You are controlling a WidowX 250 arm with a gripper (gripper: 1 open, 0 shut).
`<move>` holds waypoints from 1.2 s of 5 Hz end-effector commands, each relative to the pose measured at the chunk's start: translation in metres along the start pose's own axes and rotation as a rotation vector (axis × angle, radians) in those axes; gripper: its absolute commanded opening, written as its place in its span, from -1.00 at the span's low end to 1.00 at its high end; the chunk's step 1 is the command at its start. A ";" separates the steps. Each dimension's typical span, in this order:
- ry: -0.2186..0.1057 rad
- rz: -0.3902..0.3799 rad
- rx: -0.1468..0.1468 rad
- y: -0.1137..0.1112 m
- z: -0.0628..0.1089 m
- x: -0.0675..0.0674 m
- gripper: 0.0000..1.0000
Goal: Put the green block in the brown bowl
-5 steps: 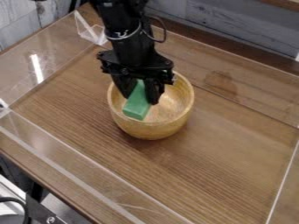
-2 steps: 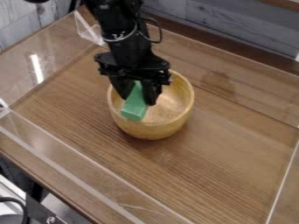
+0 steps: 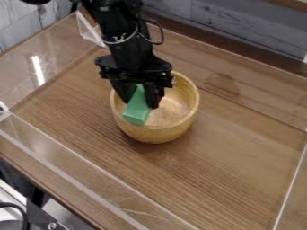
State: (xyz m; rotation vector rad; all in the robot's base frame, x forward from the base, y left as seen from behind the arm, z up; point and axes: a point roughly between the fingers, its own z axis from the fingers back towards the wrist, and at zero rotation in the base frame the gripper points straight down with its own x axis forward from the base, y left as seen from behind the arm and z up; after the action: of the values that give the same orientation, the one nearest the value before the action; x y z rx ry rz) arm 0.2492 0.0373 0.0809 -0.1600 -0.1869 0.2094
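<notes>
Closest to me I've got the wooden table (image 3: 180,193), dark grain running across it, with a clear raised edge (image 3: 72,166) cutting diagonally along the near left side. There's a bit of black gear poking in at the bottom left corner, too cut off for me to say what it is.

Moving in, here's the brown bowl (image 3: 168,126), sitting upright on the table around the middle of my view, thick pale wooden wall facing me, rim smooth and round.

Inside the rim I see the green block (image 3: 136,110). It's tilted, its lower end down in the bowl's left half, its upper end up between the black fingers. Whether that lower end touches the bowl's floor I can't tell from here.

And the gripper (image 3: 140,90) is right over the bowl, pointing steeply down, its fingers closed on the top of the green block. One finger is on each side of the block, clamped tight, and the fingertips sit about level with the bowl's rim on the left.

Above that the black arm (image 3: 118,27) rises toward the top of my view, cables trailing off it.

Farthest back, beyond the table's far edge, a grey plank wall (image 3: 240,22) runs across the top right.
</notes>
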 end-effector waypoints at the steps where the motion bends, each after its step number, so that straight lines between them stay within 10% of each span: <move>1: -0.029 -0.002 -0.003 0.003 0.006 0.005 -1.00; 5: -0.029 0.015 -0.022 0.008 0.009 0.007 -1.00; 6: -0.028 0.012 -0.024 0.005 0.008 0.009 1.00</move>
State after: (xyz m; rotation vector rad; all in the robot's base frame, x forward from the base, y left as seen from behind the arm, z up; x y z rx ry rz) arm 0.2452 0.0430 0.0774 -0.1896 -0.1651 0.2294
